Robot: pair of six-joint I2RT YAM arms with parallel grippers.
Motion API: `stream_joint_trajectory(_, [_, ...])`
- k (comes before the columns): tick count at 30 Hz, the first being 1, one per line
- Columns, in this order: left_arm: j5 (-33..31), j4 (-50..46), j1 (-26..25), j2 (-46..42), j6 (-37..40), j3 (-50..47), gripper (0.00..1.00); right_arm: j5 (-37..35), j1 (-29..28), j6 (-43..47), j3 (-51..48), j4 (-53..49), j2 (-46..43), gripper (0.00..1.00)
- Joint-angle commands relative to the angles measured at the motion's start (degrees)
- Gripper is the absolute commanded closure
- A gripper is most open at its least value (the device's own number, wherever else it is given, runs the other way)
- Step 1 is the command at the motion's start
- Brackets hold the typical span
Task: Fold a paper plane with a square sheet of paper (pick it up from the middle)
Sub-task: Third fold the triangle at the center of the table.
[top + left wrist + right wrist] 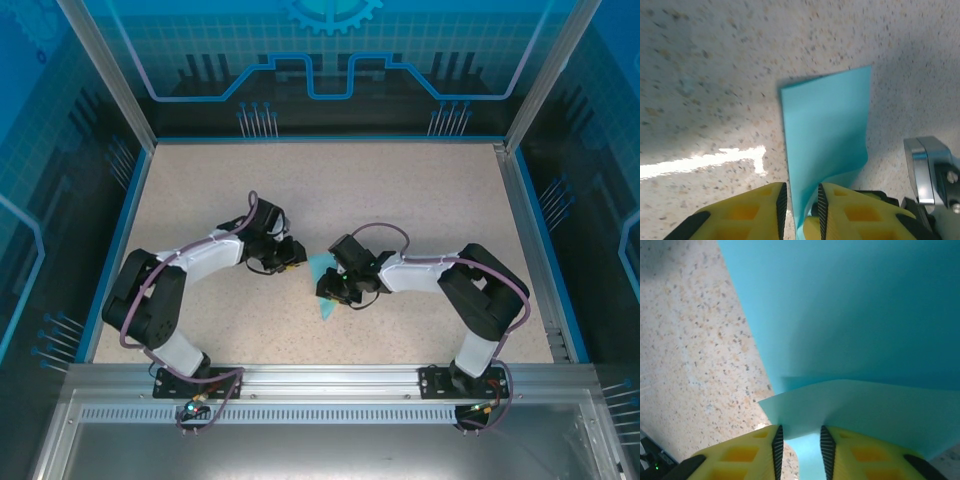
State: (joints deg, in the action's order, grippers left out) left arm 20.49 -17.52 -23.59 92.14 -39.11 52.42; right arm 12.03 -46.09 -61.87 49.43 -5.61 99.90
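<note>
Paper (827,130): cyan, folded, reaching ahead of both pincers, near edge between the right one's jaws.
Left pincer (800,192): jaws slightly apart above and beside it, empty.
Right pincer (801,435): jaws slightly apart around it, grip unclear to us.

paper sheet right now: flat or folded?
Folded, partly. In the right wrist view the square sheet of paper has a lighter flap doubled over it; the left wrist view shows a creased edge.
</note>
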Motion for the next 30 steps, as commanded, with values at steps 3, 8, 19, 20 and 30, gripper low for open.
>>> stream_joint_trajectory(3, [4.0, 1.2, -2.1, -2.2, -1.3, -1.8, 0.77, -1.8, 0.0, 0.4, -2.3, -3.2, 0.1, 0.78])
stream_joint_trajectory(8, [5.7, 2.4, -4.5, -2.6, -2.1, -3.2, 0.81, -2.3, 0.1, 1.0, -2.4, -4.7, 0.2, 0.88])
stream_joint_trajectory(19, [7.2, 4.6, -7.6, 0.2, -3.1, -4.9, 0.92, -2.8, 0.3, 1.1, -2.2, -6.2, 0.4, 0.92])
stream_joint_trajectory(20, [7.4, 4.9, -7.8, 0.6, -3.1, -4.7, 0.93, -2.8, 0.3, 1.1, -2.3, -6.1, 0.4, 0.92])
stream_joint_trajectory(30, [6.8, 5.3, -8.5, 4.8, -3.0, -3.5, 0.97, -2.7, 0.3, 0.8, -2.6, -5.9, 0.2, 0.93])
